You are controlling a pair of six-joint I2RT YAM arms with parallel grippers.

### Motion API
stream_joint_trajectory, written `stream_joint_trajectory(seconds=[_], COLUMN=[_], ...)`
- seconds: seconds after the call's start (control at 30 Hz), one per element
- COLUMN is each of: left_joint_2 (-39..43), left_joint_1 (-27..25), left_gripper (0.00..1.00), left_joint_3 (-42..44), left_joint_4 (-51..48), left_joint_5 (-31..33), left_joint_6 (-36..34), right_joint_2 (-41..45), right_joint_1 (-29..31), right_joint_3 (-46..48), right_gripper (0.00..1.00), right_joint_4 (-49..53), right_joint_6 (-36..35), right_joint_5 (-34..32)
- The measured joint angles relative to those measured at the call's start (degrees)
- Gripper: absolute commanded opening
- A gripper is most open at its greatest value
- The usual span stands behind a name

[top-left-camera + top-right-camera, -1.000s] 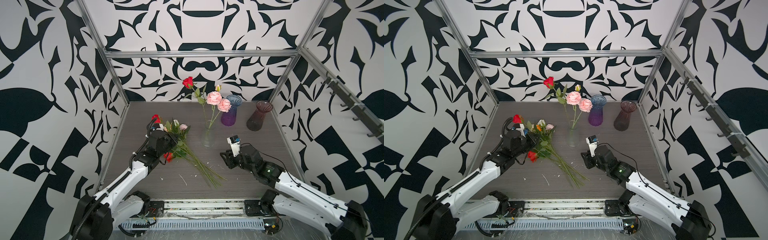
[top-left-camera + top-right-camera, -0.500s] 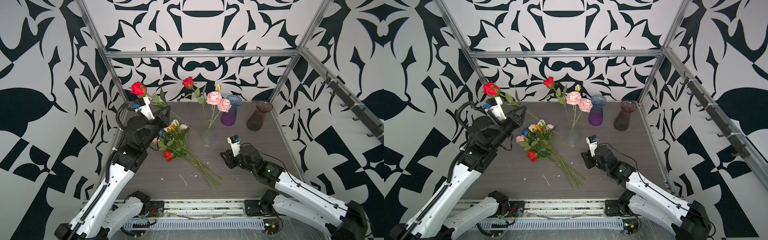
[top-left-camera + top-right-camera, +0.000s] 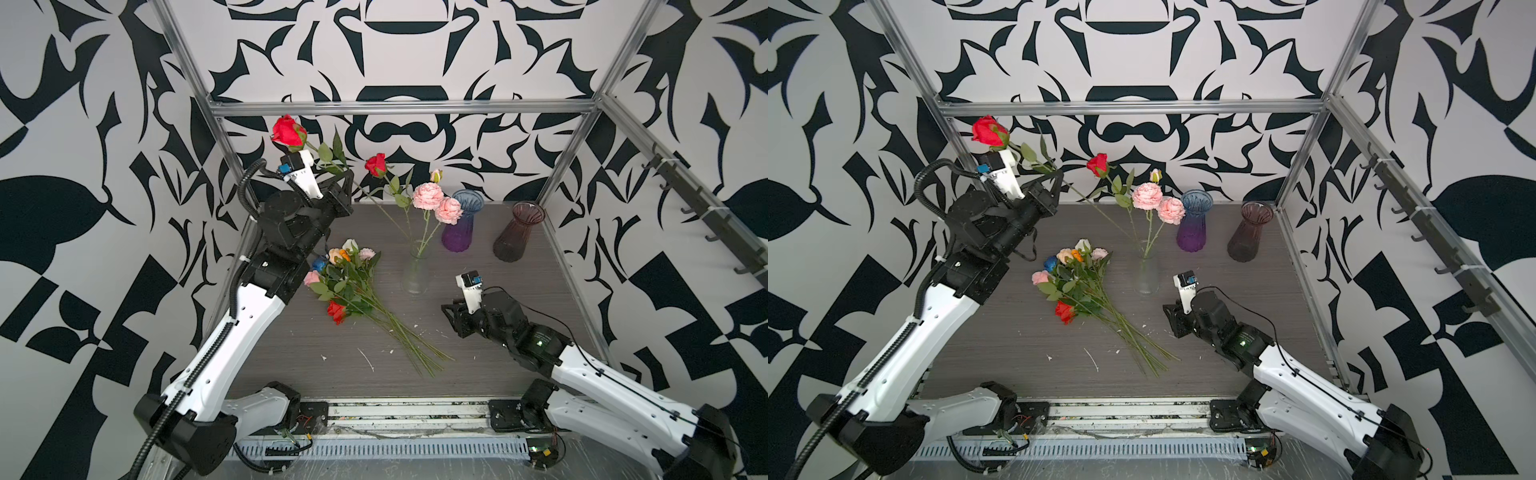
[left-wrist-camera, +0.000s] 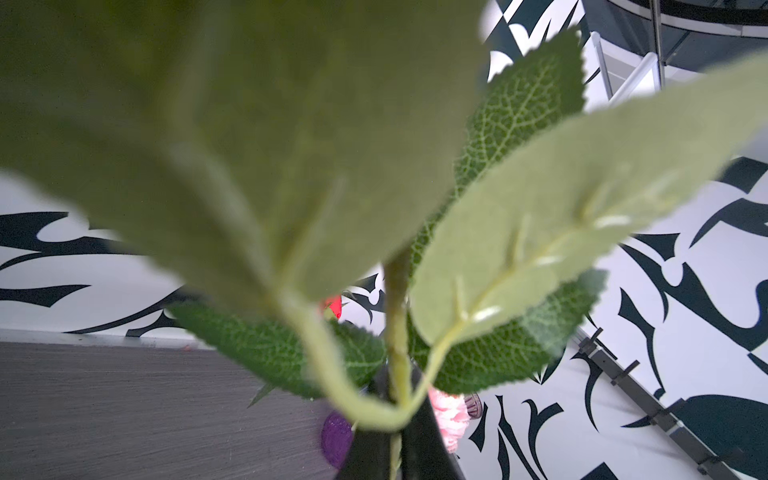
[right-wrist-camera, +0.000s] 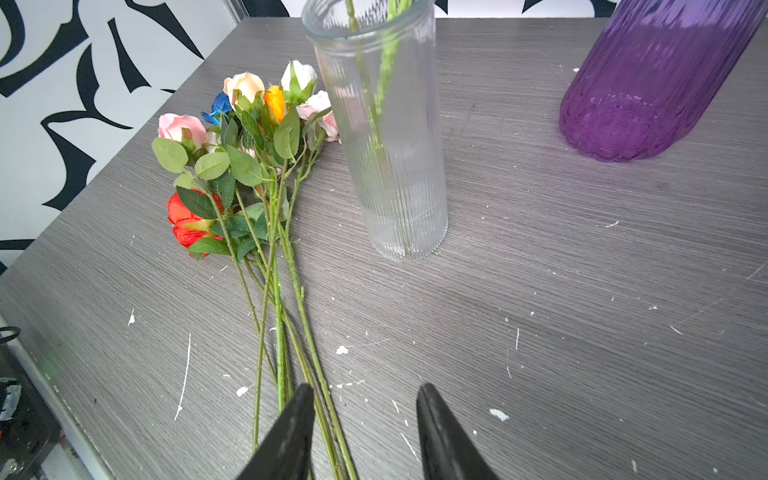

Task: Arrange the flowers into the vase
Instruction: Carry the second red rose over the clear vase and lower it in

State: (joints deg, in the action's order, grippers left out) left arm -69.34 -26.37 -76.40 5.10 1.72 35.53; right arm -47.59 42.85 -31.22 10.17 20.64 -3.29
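Item: red rose (image 3: 289, 131), stem pinched in closed left gripper (image 3: 345, 183), raised high, presumably to clear rim of clear vase (image 3: 415, 274); right gripper (image 5: 361, 399) parted, empty, near vase; remaining flowers (image 3: 353, 286) bunched on table (image 3: 291, 365).

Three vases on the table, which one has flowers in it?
The clear ribbed vase: a red rose and pink blooms stand in it. The purple vase and dark red vase beside it hold none.

Blurred leaves (image 4: 257, 137) are crowding the left wrist view; the right wrist view's edge is cropping the purple vase (image 5: 648, 83).
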Motion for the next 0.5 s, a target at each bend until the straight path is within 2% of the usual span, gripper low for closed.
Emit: stream_joint_trajectory(seconds=[0.17, 0.5], left_joint_2=[-3.98, -5.73], left_joint_1=[0.00, -1.20], left_gripper=[0.00, 0.00], left_joint_3=[0.02, 0.90], left_joint_4=[0.15, 1.77], left_joint_5=[-1.51, -2.89], left_joint_6=[-0.26, 1.27], right_joint_2=[0.35, 0.63], right_joint_1=[0.00, 0.00], right_joint_3=[0.13, 0.66], right_gripper=[0.44, 0.44], right_joint_4=[-0.04, -0.07], right_joint_6=[0.00, -0.02], right_joint_5=[0.00, -0.02])
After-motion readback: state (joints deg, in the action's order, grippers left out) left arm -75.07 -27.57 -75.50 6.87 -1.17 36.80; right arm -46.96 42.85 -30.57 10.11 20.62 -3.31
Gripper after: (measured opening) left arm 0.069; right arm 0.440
